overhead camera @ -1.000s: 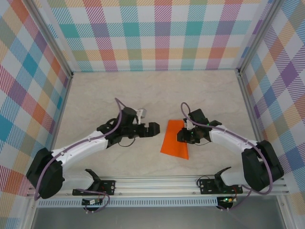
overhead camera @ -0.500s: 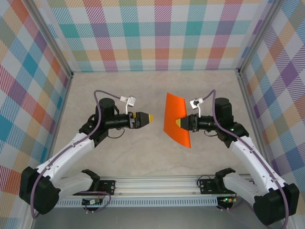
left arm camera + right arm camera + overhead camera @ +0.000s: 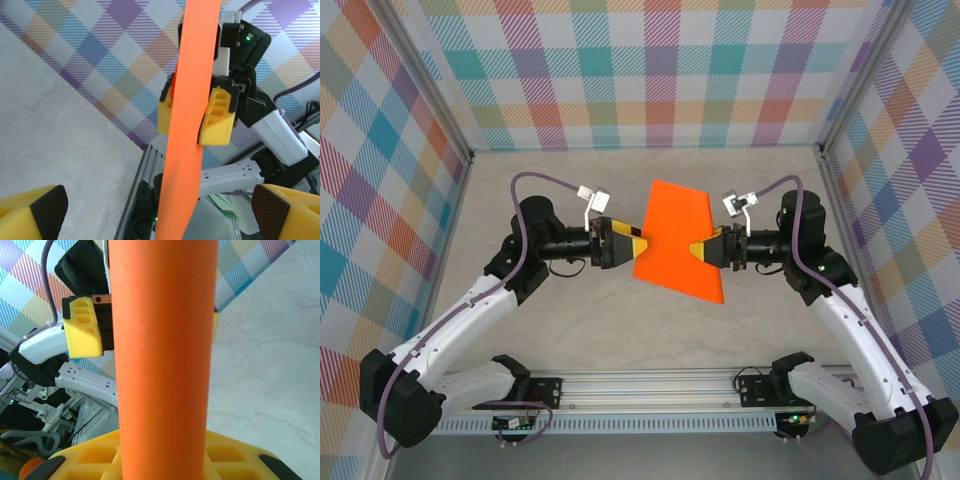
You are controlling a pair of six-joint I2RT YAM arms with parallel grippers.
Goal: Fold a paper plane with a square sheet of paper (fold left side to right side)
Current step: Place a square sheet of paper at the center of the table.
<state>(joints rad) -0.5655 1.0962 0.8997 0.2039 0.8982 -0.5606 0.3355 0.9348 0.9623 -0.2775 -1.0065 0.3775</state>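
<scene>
The square sheet of paper (image 3: 672, 225) is bright orange and hangs in the air above the table, standing nearly on edge. My right gripper (image 3: 698, 250) is shut on its right side, yellow fingers (image 3: 216, 117) pinching it. My left gripper (image 3: 638, 247) is open at the sheet's left edge. In the left wrist view the sheet (image 3: 187, 150) runs as a vertical strip between the wide-apart fingers of my left gripper (image 3: 157, 210). In the right wrist view the sheet (image 3: 162, 365) rises out of my right gripper (image 3: 165, 462) and hides most of the left gripper's fingers (image 3: 82, 332) behind it.
The pale marbled table (image 3: 620, 185) lies below both raised arms. Checkered walls (image 3: 640, 70) close in the back and both sides. An aluminium rail (image 3: 650, 385) with the arm bases runs along the near edge.
The right gripper has lifted the orange sheet off the table and higher up. The left arm has risen, bringing its open fingers to the sheet's left edge.
</scene>
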